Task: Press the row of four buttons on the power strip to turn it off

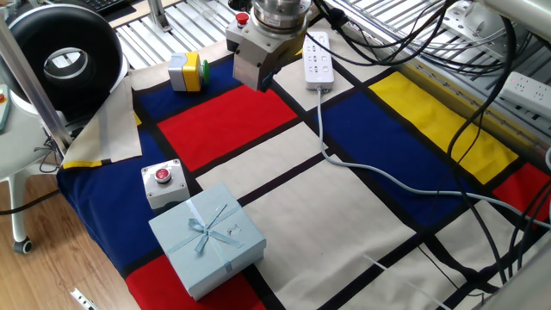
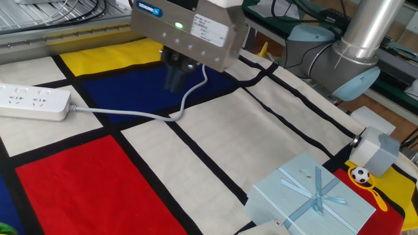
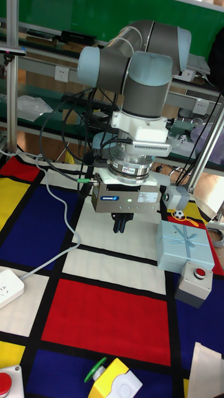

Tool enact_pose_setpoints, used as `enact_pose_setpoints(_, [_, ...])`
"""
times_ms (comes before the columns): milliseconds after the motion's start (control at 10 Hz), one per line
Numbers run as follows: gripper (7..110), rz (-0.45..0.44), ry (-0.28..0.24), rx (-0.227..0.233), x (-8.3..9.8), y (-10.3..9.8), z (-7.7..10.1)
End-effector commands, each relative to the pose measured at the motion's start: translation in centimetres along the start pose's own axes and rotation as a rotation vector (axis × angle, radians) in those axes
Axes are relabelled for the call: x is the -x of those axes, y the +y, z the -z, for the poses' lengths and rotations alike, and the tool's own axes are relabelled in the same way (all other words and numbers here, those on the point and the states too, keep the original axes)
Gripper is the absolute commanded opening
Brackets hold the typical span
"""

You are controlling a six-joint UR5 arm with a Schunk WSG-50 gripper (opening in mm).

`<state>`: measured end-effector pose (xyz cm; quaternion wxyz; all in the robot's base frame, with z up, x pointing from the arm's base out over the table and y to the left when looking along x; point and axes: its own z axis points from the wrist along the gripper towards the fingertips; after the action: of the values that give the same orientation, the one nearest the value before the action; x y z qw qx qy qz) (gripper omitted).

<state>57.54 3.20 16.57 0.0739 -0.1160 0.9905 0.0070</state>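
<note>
Above the bench, the pincer [image 2: 175, 77], fingers seemingly pressed together, hangs well apart from the power strip [image 2: 32, 102], lying lengthwise left.

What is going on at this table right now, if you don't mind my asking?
A UR5 arm holds its gripper above the colourful checked cloth, going for the white power strip whose four buttons it has to press. The gripper is in the air, off to the side of the strip and not touching it, so no button is being pressed at this moment. The strip's grey cord trails across the cloth. A pale blue gift box and a grey push-button box sit untouched nearby.
</note>
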Motion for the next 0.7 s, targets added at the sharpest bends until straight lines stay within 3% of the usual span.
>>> enact_pose_setpoints(0, [7,-0.086,-0.028,0.006,0.7,0.0,0.1])
enact_pose_setpoints(200, [7,-0.043,0.030,0.036,-0.7,0.8,0.2])
enact_pose_setpoints(400, [7,-0.041,0.042,0.081,-1.0,2.0,0.2])
enact_pose_setpoints(500, [7,-0.046,0.061,0.082,-1.5,2.0,0.3])
enact_pose_setpoints(600, [7,-0.044,0.077,0.036,-1.9,0.8,0.2])
